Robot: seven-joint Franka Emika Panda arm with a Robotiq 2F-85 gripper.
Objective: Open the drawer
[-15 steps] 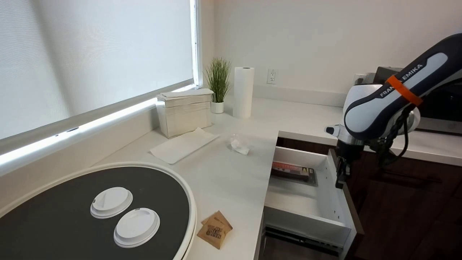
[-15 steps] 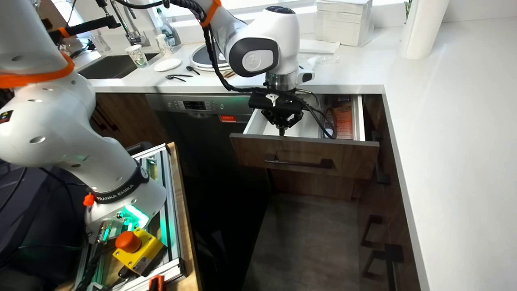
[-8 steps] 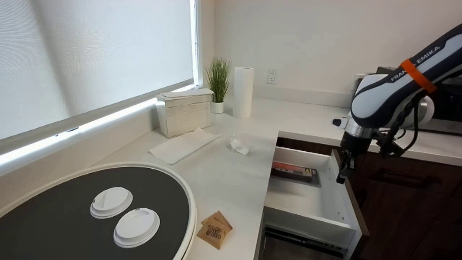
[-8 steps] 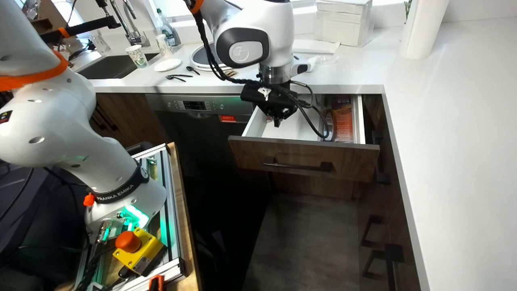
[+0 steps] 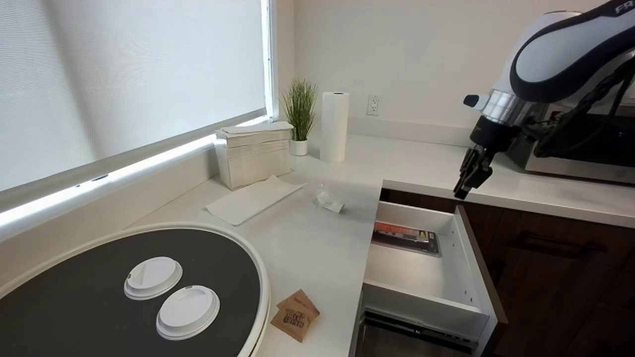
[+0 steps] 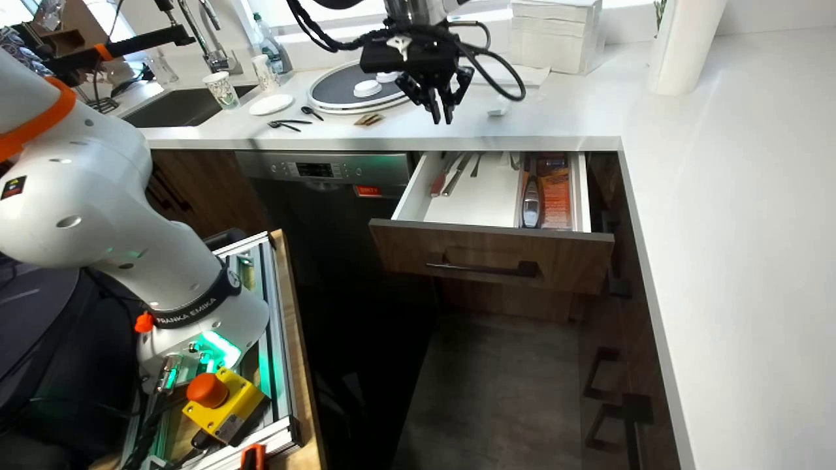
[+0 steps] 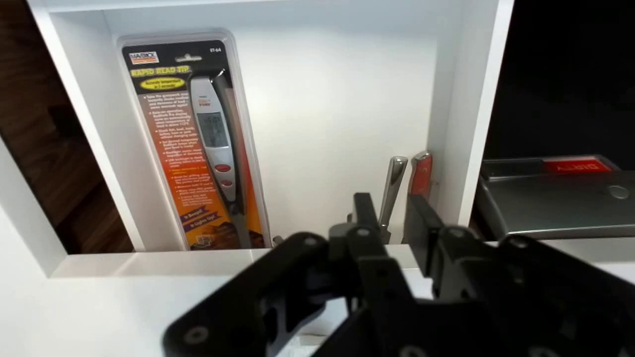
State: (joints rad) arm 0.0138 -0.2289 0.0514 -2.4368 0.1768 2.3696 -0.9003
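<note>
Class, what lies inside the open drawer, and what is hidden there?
The drawer holds a packaged thermometer, a red-handled utensil and metal utensils. The counter hides anything farther back.

Matt wood fronts the drawer [image 6: 490, 239], and glossy plastic covers the thermometer pack [image 7: 181, 148].

In an exterior view, the wide wood-fronted drawer [image 6: 491, 251] holds slim metal utensils [image 6: 456, 175] left of a flat plastic-packed thermometer [image 6: 532, 201].

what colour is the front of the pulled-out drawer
The drawer front is brown with a wood-grain pattern, showing best in an exterior view.
</note>
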